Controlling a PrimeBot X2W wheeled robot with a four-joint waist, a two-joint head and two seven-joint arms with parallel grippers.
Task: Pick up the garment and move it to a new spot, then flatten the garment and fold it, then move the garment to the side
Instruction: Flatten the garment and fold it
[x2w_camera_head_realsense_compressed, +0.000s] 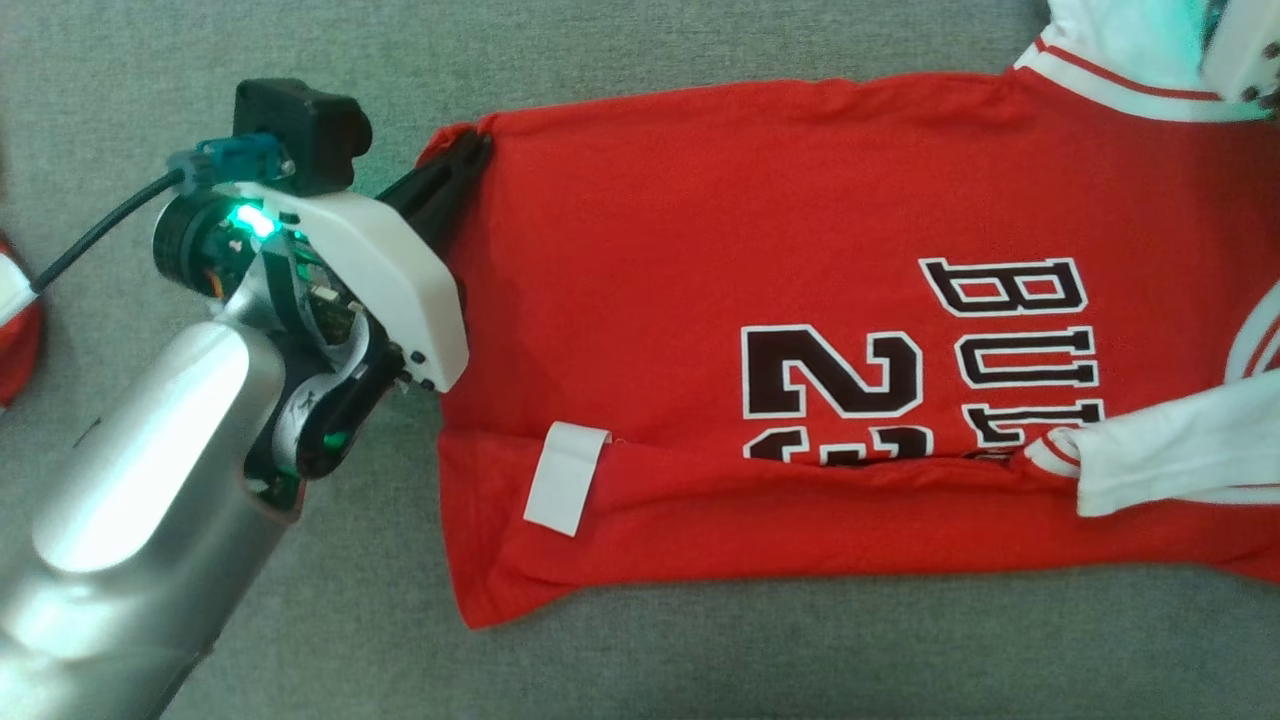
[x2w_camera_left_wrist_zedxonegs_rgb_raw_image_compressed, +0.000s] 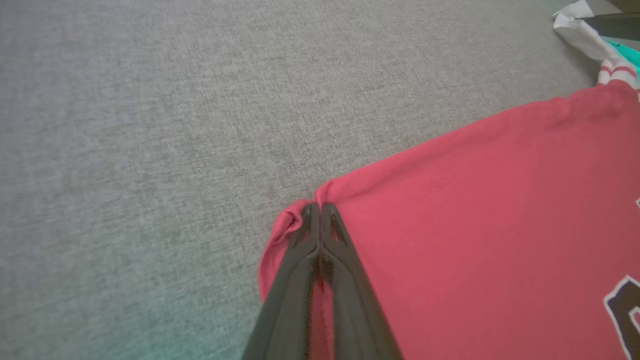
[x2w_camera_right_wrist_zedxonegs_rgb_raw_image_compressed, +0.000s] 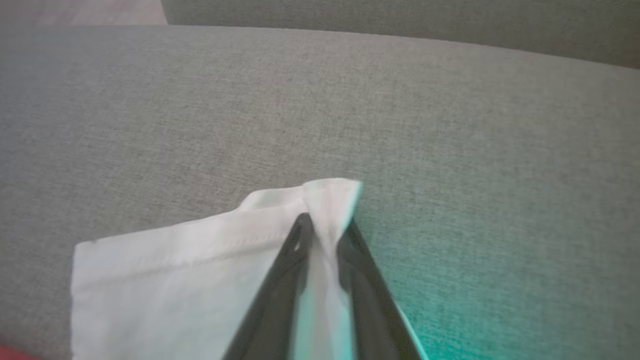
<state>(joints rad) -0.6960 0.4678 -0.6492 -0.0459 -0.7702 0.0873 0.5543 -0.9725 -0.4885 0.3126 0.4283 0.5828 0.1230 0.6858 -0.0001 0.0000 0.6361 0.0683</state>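
So I've got one red white-sleeved jersey and two grips on it: left end effector pinching its red hem corner, right end effector pinching its white sleeve edge.

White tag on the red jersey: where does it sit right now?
In the head view, the white tag lies on the red jersey toward its lower left, left of the black numerals and below the left claw pinching a corner.

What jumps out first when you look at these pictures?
A big red jersey with black numbers lies spread across the grey surface. The left gripper pinches its corner at the head view's upper left, and the right gripper pinches a white sleeve.
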